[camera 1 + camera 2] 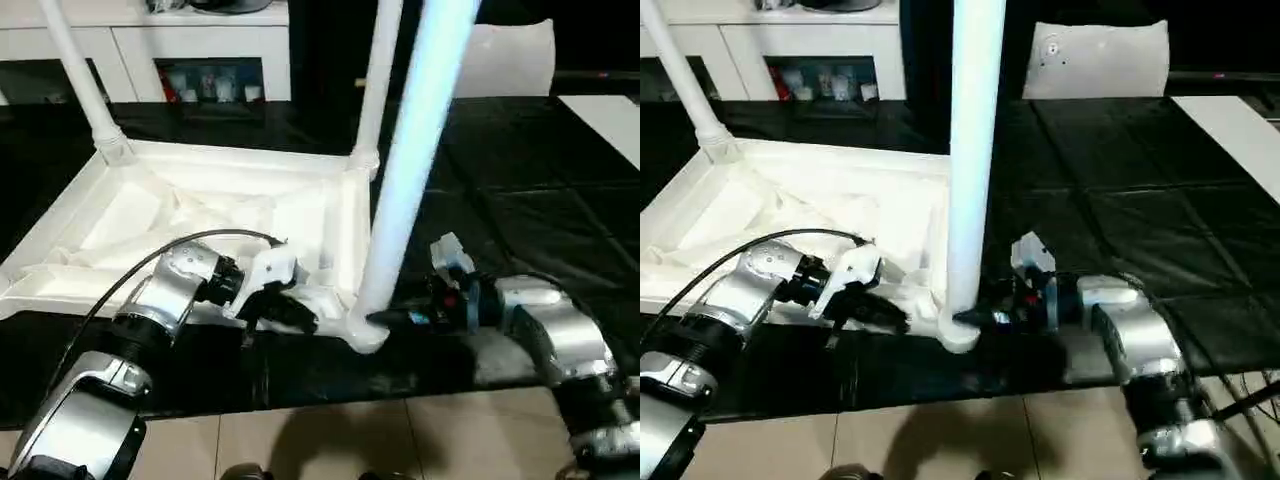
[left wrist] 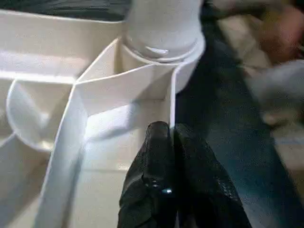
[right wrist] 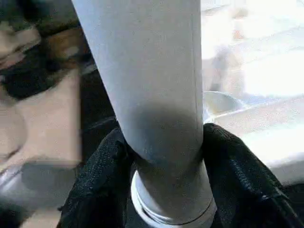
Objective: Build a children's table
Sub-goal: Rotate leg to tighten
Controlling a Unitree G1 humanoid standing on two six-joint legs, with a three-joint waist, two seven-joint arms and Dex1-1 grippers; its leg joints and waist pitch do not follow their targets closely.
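The children's table top point(image 1: 200, 215) lies upside down on black cloth, ribbed underside up. White legs stand in its far left socket point(image 1: 85, 85) and far right socket point(image 1: 375, 90). A third leg point(image 1: 420, 150) rises from the near right corner socket point(image 1: 365, 335). My right gripper point(image 1: 385, 318) is shut on that leg just above the socket, one black finger point(image 3: 107, 175) on each side of it. My left gripper point(image 1: 290, 312) is at the near rim beside the same corner. In the left wrist view its fingers point(image 2: 159, 175) are shut together on the thin rim wall point(image 2: 172, 102).
The black cloth point(image 1: 520, 190) covers the work surface, and tiled floor point(image 1: 320, 440) shows at its near edge. At the back stands a white cabinet with glass doors point(image 1: 200, 45). A flat white board point(image 1: 610, 120) lies at the right and a white panel point(image 1: 510, 60) behind.
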